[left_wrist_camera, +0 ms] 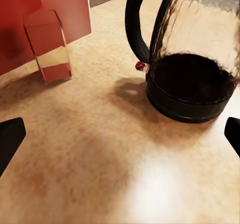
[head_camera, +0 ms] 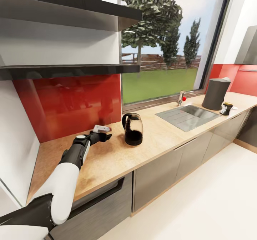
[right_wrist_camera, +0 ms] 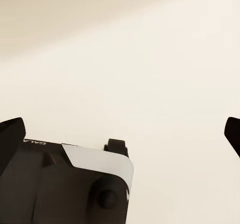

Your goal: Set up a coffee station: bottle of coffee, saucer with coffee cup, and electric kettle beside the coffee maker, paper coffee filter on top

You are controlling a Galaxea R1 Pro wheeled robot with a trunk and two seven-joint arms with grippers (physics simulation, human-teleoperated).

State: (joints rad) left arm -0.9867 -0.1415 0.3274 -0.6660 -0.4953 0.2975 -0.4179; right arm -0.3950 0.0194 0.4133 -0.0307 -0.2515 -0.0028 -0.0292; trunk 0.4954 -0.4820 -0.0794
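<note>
The electric kettle [head_camera: 133, 129], clear glass with a black base and handle, stands upright on the wooden countertop [head_camera: 107, 161] near the red backsplash. My left gripper [head_camera: 107, 137] hovers low over the counter just left of it, open, with nothing between its fingers. In the left wrist view the kettle [left_wrist_camera: 192, 79] stands close ahead of the left gripper [left_wrist_camera: 120, 139], and a small clear container [left_wrist_camera: 49, 46] stands against the backsplash. That container [head_camera: 101, 128] sits ahead of the gripper. My right gripper [right_wrist_camera: 120, 134] is open over pale floor.
A steel sink [head_camera: 187, 116] with a tap [head_camera: 182, 98] lies to the right under the window. Beyond it stand a tall dark grey appliance [head_camera: 216, 94] and a small black-and-yellow item [head_camera: 226, 108]. Two dark shelves [head_camera: 71, 69] hang above the left arm.
</note>
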